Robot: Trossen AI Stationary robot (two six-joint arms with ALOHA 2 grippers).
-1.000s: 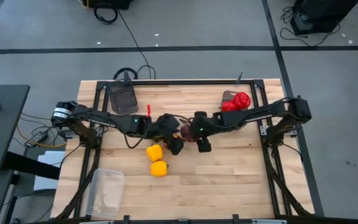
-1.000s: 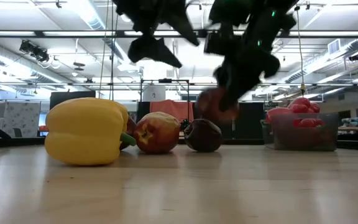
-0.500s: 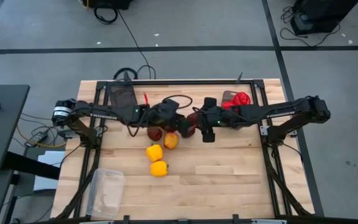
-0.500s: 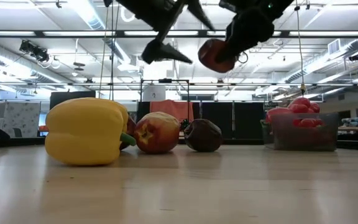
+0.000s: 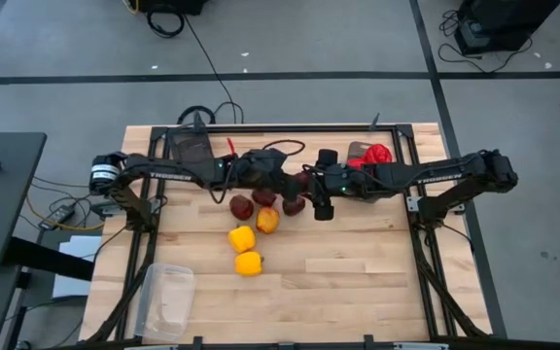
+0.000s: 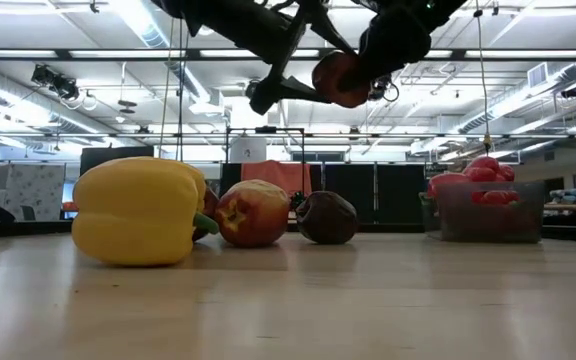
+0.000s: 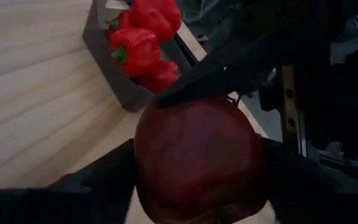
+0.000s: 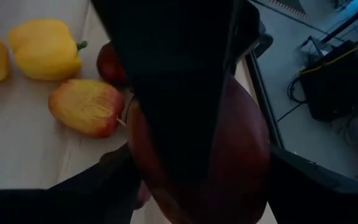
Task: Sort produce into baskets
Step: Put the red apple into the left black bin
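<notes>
My right gripper (image 6: 363, 70) is part open around a dark maroon pepper (image 6: 340, 78) high above the table's far middle. My left gripper (image 6: 293, 70) is open, with one finger on each side of that same pepper (image 7: 197, 155). On the table lie three maroon peppers (image 5: 242, 206) (image 5: 263, 197) (image 5: 293, 205), an orange-yellow one (image 5: 267, 221) and two yellow ones (image 5: 242, 238) (image 5: 249, 263). A dark grey tub (image 5: 369, 156) at the far right holds red peppers. An empty dark grey tub (image 5: 192, 151) stands at the far left, and a clear tub (image 5: 166, 299) at the near left. My right gripper pinches the maroon pepper's two sides (image 8: 253, 155) between its two fingers, coming from the table's right and slanting down. The pepper is lifted clear, well above the table. My left gripper comes level from the table's left; I cannot tell whether its fingers (image 7: 98, 180) touch the pepper.
A small red piece (image 5: 229, 148) sits on my left arm. The two arms meet tip to tip over the table's far middle. The table's near right part (image 5: 358, 282) is bare wood. A black frame runs round the table.
My right gripper has lifted the maroon pepper from just above the table to high above it and carried it toward the far edge. My left gripper has risen and gone toward the far edge and the right, up to the pepper, staying open.
</notes>
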